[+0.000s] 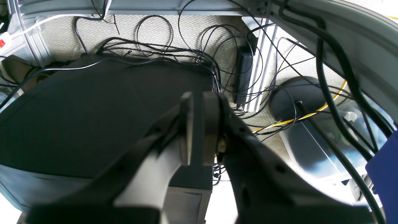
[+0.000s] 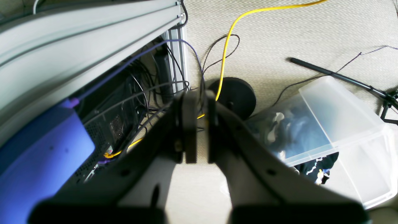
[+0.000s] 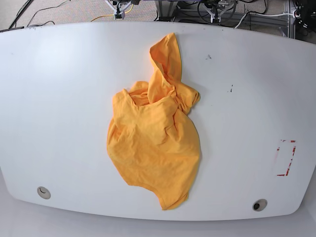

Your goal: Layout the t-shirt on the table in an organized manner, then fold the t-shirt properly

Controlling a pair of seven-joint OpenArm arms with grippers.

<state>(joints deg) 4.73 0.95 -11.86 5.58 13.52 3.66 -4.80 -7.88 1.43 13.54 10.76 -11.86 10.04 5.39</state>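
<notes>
We see the table (image 3: 59, 98) filling the base view, a broad white top with a round grommet (image 3: 43, 192) near one front corner and a second grommet (image 3: 259, 205) near the other. A red-tape rectangle outline (image 3: 286, 158) sits toward the right edge of that view, well apart from the cloth. The t-shirt (image 3: 153, 143) lies crumpled near the middle of the table, its wider part toward the front edge and a twisted strip running up toward the back edge. Nothing rests on it and both grippers show only at the far edge of the base view.

Both wrist cameras look down at the floor beside the table. Our left gripper (image 1: 199, 130) has its jaws drawn almost together with nothing between them; below it are a dark box (image 1: 93, 118) and a tangle of black cables (image 1: 192, 56). Our right gripper (image 2: 199, 127) is likewise nearly closed and empty, above a yellow cable (image 2: 227, 40), a black round base (image 2: 236, 95) and a clear plastic bin (image 2: 335, 124).
</notes>
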